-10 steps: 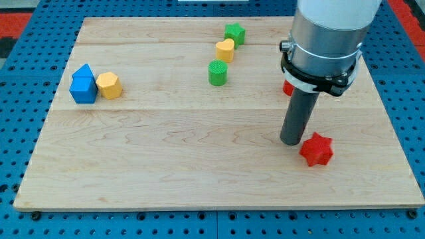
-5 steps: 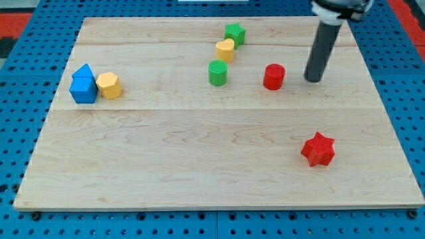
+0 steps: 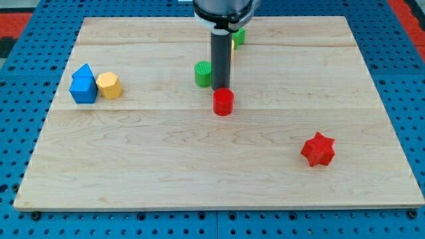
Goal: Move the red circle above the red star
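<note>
The red circle (image 3: 224, 102) stands near the middle of the wooden board. My tip (image 3: 220, 89) is right behind it, at its upper edge, touching or nearly touching it. The red star (image 3: 318, 149) lies far off at the view's lower right. The green circle (image 3: 202, 73) sits just left of the rod, close against it. The rod hides most of the yellow block (image 3: 232, 50) and part of the green star (image 3: 238, 35) near the view's top.
A blue block (image 3: 84, 84) and a yellow hexagonal block (image 3: 109, 85) sit together at the view's left. The board (image 3: 199, 166) lies on a blue pegboard surface.
The rod swung from the view's right to the middle. The red circle moved left and down from beside the green circle. The green circle shifted slightly left.
</note>
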`<act>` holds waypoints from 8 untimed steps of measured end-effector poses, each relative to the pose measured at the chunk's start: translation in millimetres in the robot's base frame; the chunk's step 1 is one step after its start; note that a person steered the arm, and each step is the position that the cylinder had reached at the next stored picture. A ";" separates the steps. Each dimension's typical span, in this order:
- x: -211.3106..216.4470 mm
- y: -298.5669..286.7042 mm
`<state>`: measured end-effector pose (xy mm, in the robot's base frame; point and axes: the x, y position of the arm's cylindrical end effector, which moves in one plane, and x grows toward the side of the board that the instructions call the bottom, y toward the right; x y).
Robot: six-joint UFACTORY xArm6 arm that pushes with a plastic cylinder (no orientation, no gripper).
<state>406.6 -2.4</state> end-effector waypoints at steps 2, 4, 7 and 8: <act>24.7 58.8; 60.4 117.7; 54.0 185.4; 57.5 181.0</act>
